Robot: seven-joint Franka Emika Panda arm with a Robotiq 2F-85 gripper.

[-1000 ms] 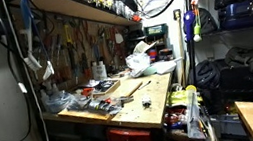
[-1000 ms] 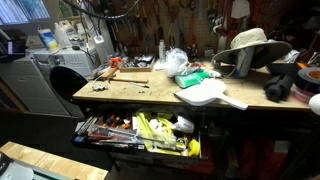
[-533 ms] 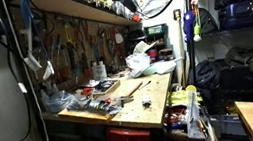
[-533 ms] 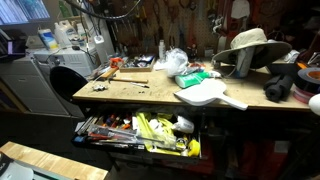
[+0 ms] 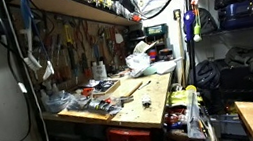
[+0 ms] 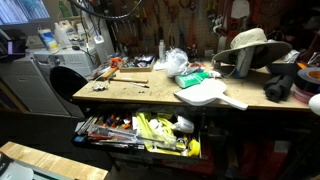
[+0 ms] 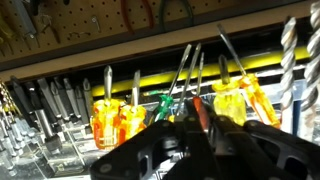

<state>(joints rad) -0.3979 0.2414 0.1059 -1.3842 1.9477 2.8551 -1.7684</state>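
As the wrist view shows, the gripper (image 7: pixel 190 145) has its jaws at a red-handled screwdriver (image 7: pixel 201 113). It stands upright among yellow-handled screwdrivers (image 7: pixel 112 120), beside a green-handled screwdriver (image 7: pixel 160 104). Whether the red handle is pinched cannot be determined.

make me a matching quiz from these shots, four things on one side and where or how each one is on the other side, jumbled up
Things
1. straw hat
2. orange-handled screwdrivers
3. drawer
4. hand

Place or state
a. at a red handle, pinched or not can't be told
b. pulled open, full of tools
c. standing upright in a row
d. up on the bench top

Pairs: 1-d, 2-c, 3-b, 4-a
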